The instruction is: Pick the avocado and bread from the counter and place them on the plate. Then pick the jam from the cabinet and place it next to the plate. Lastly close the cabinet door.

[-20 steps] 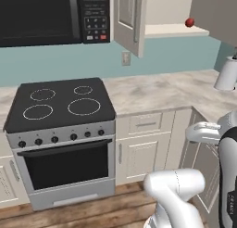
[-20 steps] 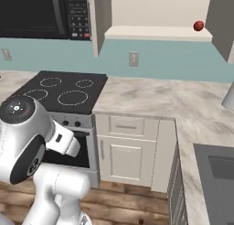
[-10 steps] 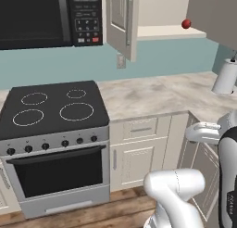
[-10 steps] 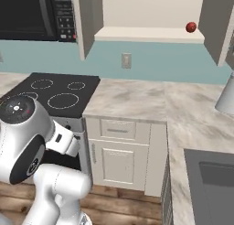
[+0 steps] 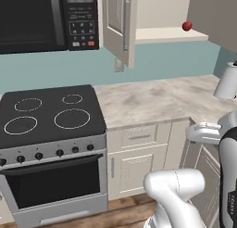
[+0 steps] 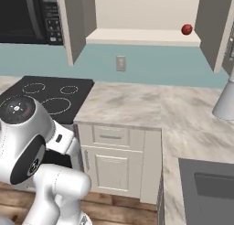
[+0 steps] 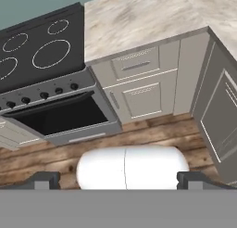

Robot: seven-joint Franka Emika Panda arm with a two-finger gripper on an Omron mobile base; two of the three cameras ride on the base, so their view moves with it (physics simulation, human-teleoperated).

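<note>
Left base view: you've got the jam on the open cabinet shelf, top right, high above the counter.

Right base view: jam at the shelf's right end, arm tucked low left, so reach up and right.

Hand view: gripper jaws wide, empty, pointing down at the floor.

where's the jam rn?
The jam sits on the open cabinet's shelf near its right end, upper right in both base views, above the counter.

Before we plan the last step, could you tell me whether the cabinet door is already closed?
No, the cabinet door stands open, with the jam visible on the shelf inside.
</note>
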